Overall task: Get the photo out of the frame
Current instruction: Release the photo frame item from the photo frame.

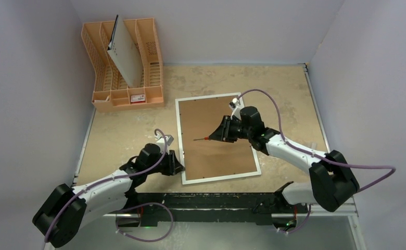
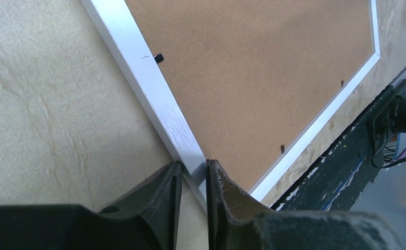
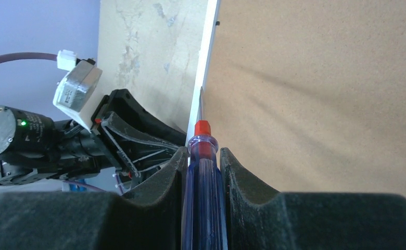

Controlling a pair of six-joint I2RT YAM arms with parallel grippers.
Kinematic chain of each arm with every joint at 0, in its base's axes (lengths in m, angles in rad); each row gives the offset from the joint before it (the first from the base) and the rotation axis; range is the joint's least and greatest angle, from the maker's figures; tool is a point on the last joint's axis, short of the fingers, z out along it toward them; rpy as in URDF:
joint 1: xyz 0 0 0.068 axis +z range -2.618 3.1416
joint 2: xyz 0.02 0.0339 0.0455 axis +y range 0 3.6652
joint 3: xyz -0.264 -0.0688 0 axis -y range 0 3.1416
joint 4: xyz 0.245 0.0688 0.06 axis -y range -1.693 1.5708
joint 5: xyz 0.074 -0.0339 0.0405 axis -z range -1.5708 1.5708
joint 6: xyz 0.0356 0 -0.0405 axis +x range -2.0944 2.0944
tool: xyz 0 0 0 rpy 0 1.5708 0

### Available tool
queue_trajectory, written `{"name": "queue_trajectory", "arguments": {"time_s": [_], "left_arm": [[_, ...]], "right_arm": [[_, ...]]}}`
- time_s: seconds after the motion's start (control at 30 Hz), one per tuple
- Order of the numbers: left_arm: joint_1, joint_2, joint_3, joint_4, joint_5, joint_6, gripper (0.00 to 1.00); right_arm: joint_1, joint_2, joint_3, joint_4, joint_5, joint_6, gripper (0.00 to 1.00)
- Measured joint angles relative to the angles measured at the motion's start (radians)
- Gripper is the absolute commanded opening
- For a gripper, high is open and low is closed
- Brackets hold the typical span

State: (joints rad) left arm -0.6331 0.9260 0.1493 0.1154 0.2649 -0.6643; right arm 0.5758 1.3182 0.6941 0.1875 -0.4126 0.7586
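The frame (image 1: pixel 219 156) lies face down on the table, brown fibreboard back up inside a narrow white border. The photo is hidden under the back. My left gripper (image 1: pixel 179 167) is shut on the frame's left border near its front left corner; in the left wrist view (image 2: pixel 194 169) the white border (image 2: pixel 143 78) runs between the fingers. My right gripper (image 1: pixel 223 130) hovers over the back and is shut on a screwdriver (image 1: pixel 203 138) with a blue handle and red collar (image 3: pixel 203 198). Its blade points toward the left border (image 3: pixel 205 73).
An orange plastic rack (image 1: pixel 123 96) stands at the back left, with a grey-white holed board (image 1: pixel 125 54) leaning in it. Small black tabs (image 2: pixel 159 57) sit along the frame's inner edge. The table's dark front rail (image 1: pixel 216 200) runs right below the frame. Walls close in on both sides.
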Motion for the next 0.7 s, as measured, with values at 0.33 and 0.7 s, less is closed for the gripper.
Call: {"name": "queue_trajectory", "arguments": {"time_s": [0.33, 0.7], "left_arm": [[-0.024, 0.013, -0.003, 0.033, -0.029, -0.006, 0.29], [-0.024, 0.006, -0.012, 0.054, -0.038, -0.006, 0.37]], "right_arm": [[0.0, 0.106, -0.01, 0.083, -0.082, -0.005, 0.0], [0.0, 0.201, -0.015, 0.106, -0.138, -0.088, 0.0]]}}
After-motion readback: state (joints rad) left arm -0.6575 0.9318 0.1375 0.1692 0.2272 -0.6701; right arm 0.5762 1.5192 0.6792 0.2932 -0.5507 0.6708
